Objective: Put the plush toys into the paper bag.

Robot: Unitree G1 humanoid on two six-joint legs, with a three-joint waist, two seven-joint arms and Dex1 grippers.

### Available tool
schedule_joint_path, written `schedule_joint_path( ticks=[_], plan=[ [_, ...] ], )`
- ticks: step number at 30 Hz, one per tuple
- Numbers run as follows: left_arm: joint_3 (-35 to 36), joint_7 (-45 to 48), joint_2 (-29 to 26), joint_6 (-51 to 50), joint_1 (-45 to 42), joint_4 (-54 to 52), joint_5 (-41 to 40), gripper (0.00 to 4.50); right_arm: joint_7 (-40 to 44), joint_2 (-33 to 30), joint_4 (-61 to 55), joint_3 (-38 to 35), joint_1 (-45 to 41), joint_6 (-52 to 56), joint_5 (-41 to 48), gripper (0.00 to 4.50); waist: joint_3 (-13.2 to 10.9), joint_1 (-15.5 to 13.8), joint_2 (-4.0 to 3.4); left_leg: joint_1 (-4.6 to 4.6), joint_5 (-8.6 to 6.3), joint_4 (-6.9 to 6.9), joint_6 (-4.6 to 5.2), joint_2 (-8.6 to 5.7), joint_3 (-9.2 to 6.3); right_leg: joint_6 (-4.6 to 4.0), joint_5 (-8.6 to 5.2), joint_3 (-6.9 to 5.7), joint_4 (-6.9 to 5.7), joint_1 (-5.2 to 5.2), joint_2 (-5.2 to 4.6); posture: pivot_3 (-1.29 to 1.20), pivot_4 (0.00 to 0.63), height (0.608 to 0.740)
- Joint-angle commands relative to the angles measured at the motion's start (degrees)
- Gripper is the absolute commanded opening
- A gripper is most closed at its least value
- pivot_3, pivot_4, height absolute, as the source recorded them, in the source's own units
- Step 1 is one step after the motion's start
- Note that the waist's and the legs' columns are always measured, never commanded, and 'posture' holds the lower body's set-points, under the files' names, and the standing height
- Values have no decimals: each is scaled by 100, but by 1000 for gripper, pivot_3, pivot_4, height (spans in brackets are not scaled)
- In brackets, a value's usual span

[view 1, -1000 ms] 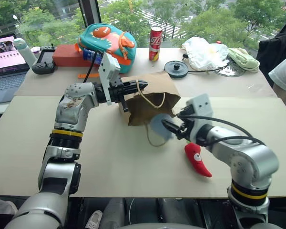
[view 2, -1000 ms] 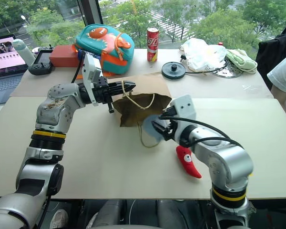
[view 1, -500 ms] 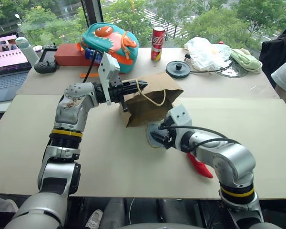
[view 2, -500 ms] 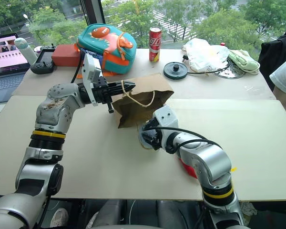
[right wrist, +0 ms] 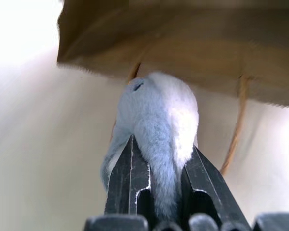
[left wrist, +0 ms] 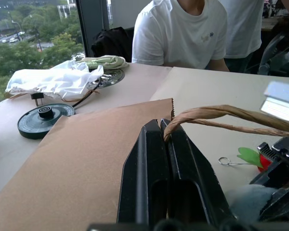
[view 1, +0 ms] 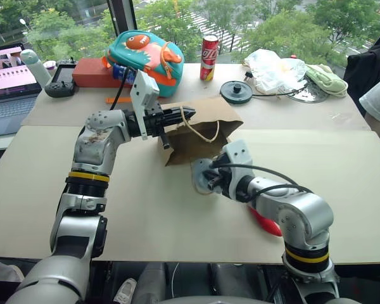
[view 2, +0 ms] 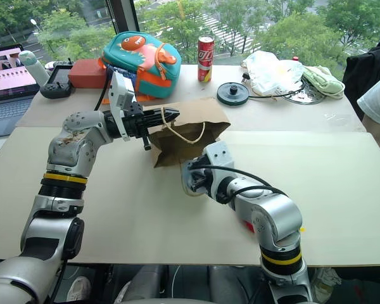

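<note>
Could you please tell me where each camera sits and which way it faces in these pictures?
Left eye view: on the head, looking forward and down over the table; both arms show, left gripper holding the paper bag up by its handle.
Right eye view: the same scene from the other eye, both arms again.
Left wrist view: along shut jaws pinching the handle, toward people in white shirts.
Right wrist view: along jaws clamping the grey-blue plush, facing the bag's mouth.
Shared: the plush and the bag appear in every view.
</note>
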State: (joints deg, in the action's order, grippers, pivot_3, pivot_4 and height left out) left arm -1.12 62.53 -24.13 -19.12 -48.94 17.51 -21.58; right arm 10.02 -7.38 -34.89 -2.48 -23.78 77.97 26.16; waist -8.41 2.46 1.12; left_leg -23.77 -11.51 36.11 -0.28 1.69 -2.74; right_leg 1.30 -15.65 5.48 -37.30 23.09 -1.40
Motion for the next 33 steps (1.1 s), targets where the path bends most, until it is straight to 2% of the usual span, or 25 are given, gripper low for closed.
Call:
schedule_joint_path(
  ticks=[1,4,11,14,19,21,26,33],
  plan=[
    [49,24,-24,64,-148,-65,-25,0,8,312,-394,-758,-365,111,365,359,0,0,0,0,0,0,0,0,0,0,0,0,0,0,0,0,150,739],
    [46,23,-14,47,-168,-59,-35,0,-109,482,-344,-899,-570,209,388,359,0,12,-1,1,0,-1,0,1,0,0,0,-1,-6,2,1,0,150,739],
    [34,24,0,57,-187,-56,-30,0,-383,777,109,-659,-810,17,161,359,1,21,-1,4,0,-2,0,1,0,0,0,-1,-34,6,1,0,150,739],
    [42,32,-28,81,-187,-32,-10,0,-108,315,-161,-600,-501,235,316,359,1,14,-2,5,0,-2,-1,1,-1,0,0,-2,-35,6,1,0,150,739],
    [36,45,-48,77,-160,-66,-19,0,472,-682,-570,-1044,-34,320,654,359,1,-19,-1,-5,0,0,-1,-12,-2,0,0,-2,-32,0,-14,0,150,739],
    [32,47,-52,79,-140,-80,-21,0,621,-862,-641,-1278,53,276,802,359,1,-4,-1,-5,0,0,0,-11,-1,1,0,-1,-28,0,-13,0,150,739],
    [29,44,-55,45,-103,-143,-38,0,584,-523,-544,-2065,-55,243,1174,359,1,45,-1,12,0,-3,0,6,-2,1,-1,2,-22,2,12,0,150,739],
    [19,36,-44,24,-117,-152,-40,0,126,-25,-434,-1449,-254,206,1044,359,1,44,-2,23,3,-3,4,7,1,1,-1,6,-31,1,14,0,150,739]
  ],
)
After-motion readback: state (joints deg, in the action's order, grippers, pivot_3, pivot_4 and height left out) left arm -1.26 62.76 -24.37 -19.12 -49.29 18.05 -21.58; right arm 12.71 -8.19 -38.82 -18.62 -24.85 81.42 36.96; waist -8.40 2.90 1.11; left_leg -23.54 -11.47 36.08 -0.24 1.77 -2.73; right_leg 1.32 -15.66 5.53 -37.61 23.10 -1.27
